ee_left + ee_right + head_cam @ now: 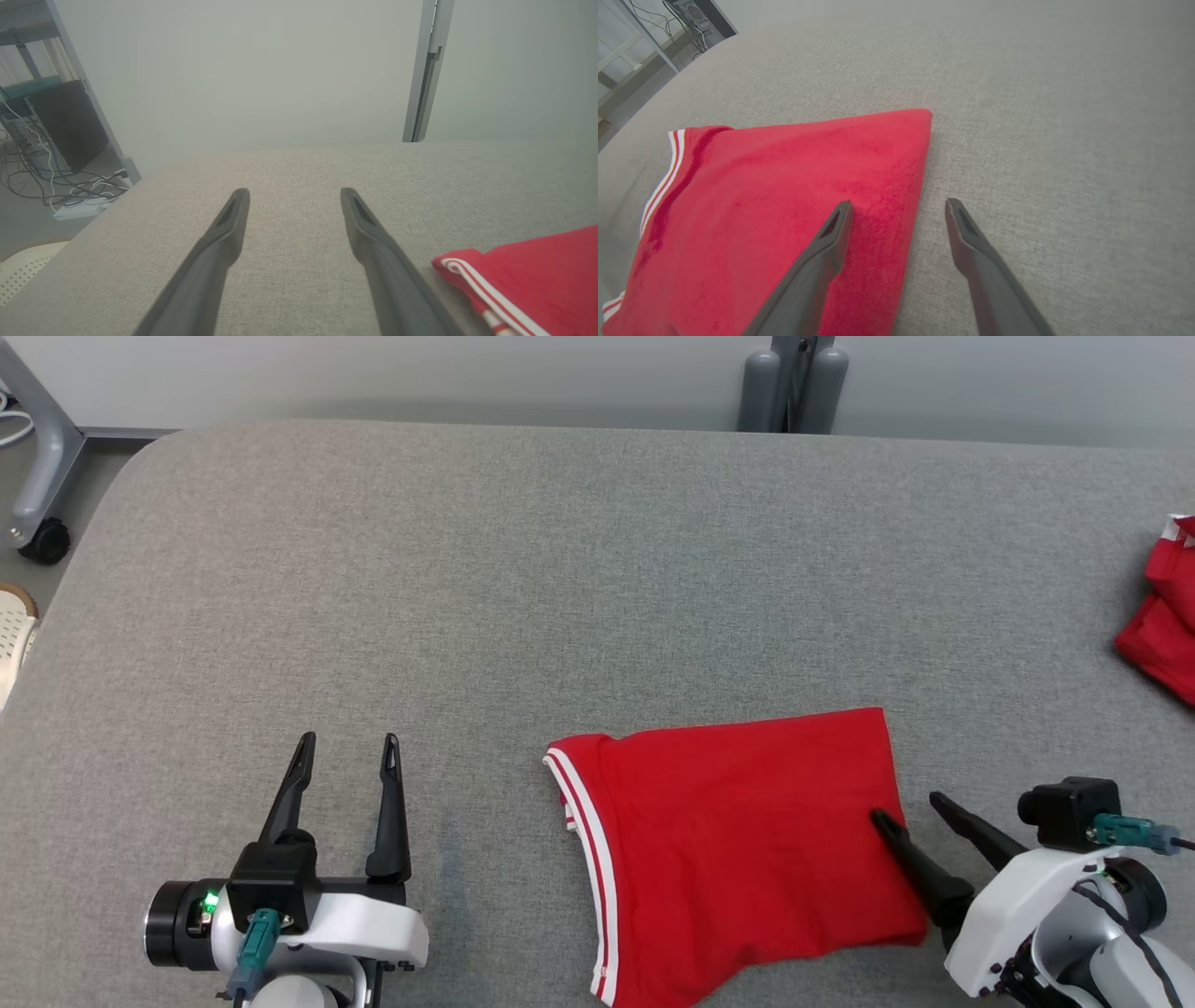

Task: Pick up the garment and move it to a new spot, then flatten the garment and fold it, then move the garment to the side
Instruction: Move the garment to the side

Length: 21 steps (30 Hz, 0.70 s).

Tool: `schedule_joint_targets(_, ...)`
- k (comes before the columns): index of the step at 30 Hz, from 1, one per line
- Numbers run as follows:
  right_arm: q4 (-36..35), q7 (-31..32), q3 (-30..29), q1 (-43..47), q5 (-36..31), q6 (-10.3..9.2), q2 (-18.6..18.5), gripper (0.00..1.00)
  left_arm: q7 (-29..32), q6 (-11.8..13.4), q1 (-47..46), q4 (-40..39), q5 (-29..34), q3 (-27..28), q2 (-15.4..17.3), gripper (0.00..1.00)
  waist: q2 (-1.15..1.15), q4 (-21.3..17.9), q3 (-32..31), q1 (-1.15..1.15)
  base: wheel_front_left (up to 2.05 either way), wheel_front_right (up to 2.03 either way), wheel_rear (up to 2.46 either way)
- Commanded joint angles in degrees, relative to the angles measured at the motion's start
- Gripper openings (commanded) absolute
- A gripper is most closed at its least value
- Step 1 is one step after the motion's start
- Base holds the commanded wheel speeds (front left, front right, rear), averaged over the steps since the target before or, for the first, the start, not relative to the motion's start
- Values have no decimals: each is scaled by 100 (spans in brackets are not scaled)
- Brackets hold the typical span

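Note:
The garment (738,840) is red with white stripes along its left edge, lying folded flat on the grey table (523,579) near the front, right of centre. My right gripper (908,805) is open, straddling the garment's right edge: one finger is over the cloth, the other over bare table. The right wrist view shows the same garment (775,205) under the left finger of that gripper (899,206). My left gripper (349,743) stands open and empty at the front left, apart from the garment. In the left wrist view the gripper (294,193) points over bare table, the garment's striped edge (523,275) at lower right.
Another red piece of cloth (1165,616) lies at the table's right edge. A wheeled grey stand (37,476) and a pale perforated object (14,635) are off the table's left side. A grey post (794,383) rises behind the far edge.

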Motion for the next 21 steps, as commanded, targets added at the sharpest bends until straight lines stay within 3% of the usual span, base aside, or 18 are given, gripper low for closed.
schedule_joint_targets(1, 29, 93, 48, -58, 111, 1, -48, 100, -21, -18, -78, 4, 1, 9, 24, 100, 0, 24, 24, 0, 0, 0, 0)
schedule_joint_targets(17, 245, 636, 926, -604, 902, 2, -282, 100, -21, 17, -239, 81, -28, -116, 23, 100, 0, 246, 210, 0, 0, 0, 0)
schedule_joint_targets(18, 251, 665, 979, -629, 930, 2, -285, 68, -21, 22, -239, 85, -32, -118, 24, 100, 0, 253, 212, 0, 0, 0, 0)
schedule_joint_targets(19, 256, 665, 1033, -666, 913, 2, -308, 1, -21, 26, -239, 89, -35, -116, 24, 100, 0, 259, 214, 0, 0, 0, 0)
schedule_joint_targets(21, 257, 603, 1114, -733, 886, 2, -334, 0, -21, 33, -246, 97, -41, -122, 23, 100, 0, 267, 217, 0, 0, 0, 0)
